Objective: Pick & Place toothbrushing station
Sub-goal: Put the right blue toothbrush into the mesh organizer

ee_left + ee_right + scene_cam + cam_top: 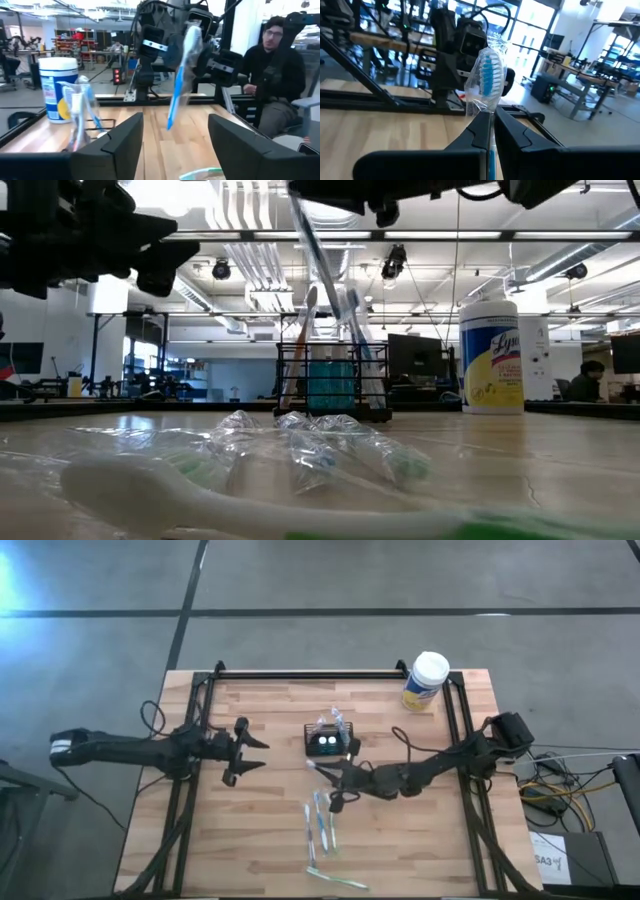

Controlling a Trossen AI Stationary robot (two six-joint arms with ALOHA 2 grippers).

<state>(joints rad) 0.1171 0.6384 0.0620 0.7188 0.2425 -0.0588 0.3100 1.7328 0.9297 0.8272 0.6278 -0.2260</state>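
My right hand pinches a wrapped toothbrush beside the caddy; my left hand waits with fingers spread.

From above, the toothbrushing station point(328, 743) stands mid-bench, my right hand point(335, 776) just near of it, my left hand point(250, 753) well apart to the left. Level across the bench point(560, 450), wrapped brushes point(300, 442) lie before the caddy. My left wrist view shows parted fingers point(122, 142). My right wrist view shows my fingers pressed on the toothbrush point(487, 80).
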